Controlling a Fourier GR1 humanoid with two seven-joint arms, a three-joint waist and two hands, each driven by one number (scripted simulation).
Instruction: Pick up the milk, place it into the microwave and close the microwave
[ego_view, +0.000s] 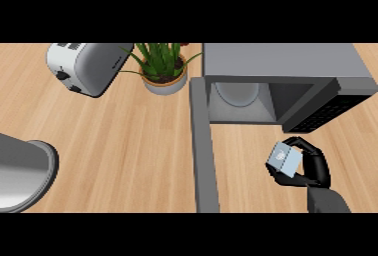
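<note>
A small pale-blue milk carton (285, 158) is held above the counter at the lower right, with my right hand (310, 167) curled round it from the right side. It sits just in front of the microwave (280, 62), whose cavity (240, 102) stands open. The microwave's grey door (204, 150) swings out toward me, left of the carton. My left hand does not show.
A silver toaster (85, 67) lies at the back left. A potted green plant (164, 70) stands just left of the microwave. A grey rounded pot or sink rim (26, 172) sits at the left edge. Bare wooden counter (125, 150) spreads between them.
</note>
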